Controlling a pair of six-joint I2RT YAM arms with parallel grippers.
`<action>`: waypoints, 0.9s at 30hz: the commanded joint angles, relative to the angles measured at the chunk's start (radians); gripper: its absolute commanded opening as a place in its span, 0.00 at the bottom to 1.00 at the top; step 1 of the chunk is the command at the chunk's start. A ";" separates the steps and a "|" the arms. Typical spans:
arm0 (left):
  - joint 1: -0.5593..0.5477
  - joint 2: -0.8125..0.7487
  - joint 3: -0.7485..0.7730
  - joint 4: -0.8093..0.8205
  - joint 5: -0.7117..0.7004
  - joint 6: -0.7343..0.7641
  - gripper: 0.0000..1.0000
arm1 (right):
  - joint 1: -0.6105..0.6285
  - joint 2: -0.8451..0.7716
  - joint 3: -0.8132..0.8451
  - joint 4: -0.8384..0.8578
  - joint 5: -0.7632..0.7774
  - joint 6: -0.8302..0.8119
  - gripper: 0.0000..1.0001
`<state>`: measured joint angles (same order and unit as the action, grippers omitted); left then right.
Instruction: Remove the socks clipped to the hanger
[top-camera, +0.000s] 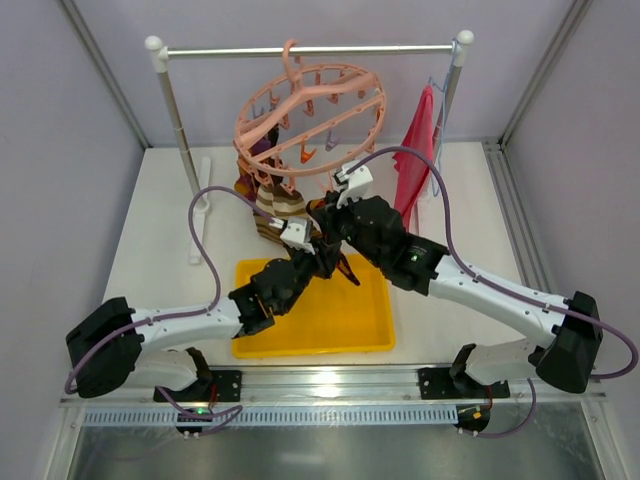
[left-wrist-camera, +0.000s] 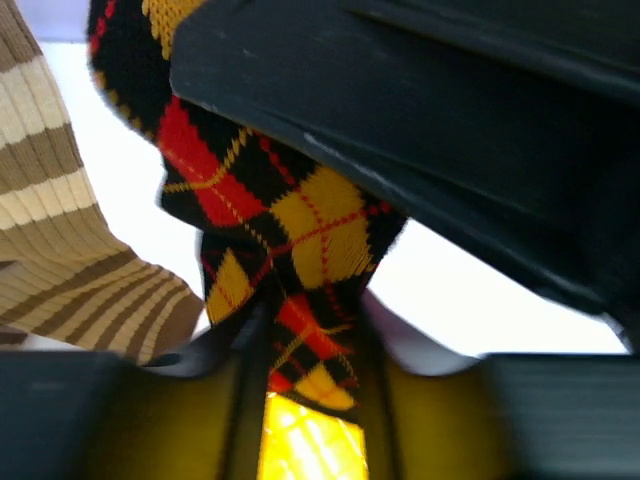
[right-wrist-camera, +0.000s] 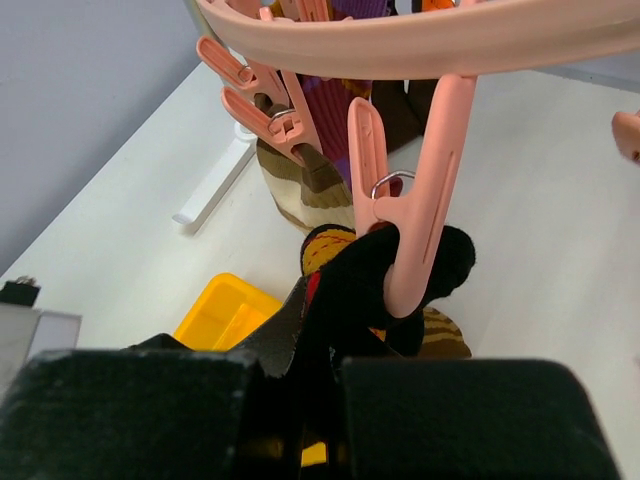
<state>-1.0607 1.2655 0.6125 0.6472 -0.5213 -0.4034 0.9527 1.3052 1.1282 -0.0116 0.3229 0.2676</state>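
Pretty crowded in there: the striped sock hung just beside the argyle sock, more pegs dangled around it, and the right gripper sat right above the left gripper. A red cloth hung at the right end of the rail, well apart. The argyle sock hung straight down under the tilted hanger, cuff up in a peg, lower end over the tray. The right fingers were shut on it just under the peg, and the left fingers were closing around its lower end. Bare table lay open left of the tray.
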 joint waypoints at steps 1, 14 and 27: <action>0.002 0.020 0.044 0.054 -0.039 0.023 0.28 | 0.018 -0.050 -0.014 0.018 -0.025 0.008 0.05; -0.022 -0.031 0.018 0.023 -0.071 0.037 0.00 | 0.015 -0.095 -0.062 -0.016 0.028 0.010 0.64; -0.024 -0.184 -0.028 -0.211 -0.074 0.046 0.00 | 0.017 -0.265 -0.183 -0.056 0.099 0.005 1.00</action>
<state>-1.0798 1.1183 0.6003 0.4942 -0.5793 -0.3779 0.9649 1.0893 0.9565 -0.0921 0.3786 0.2687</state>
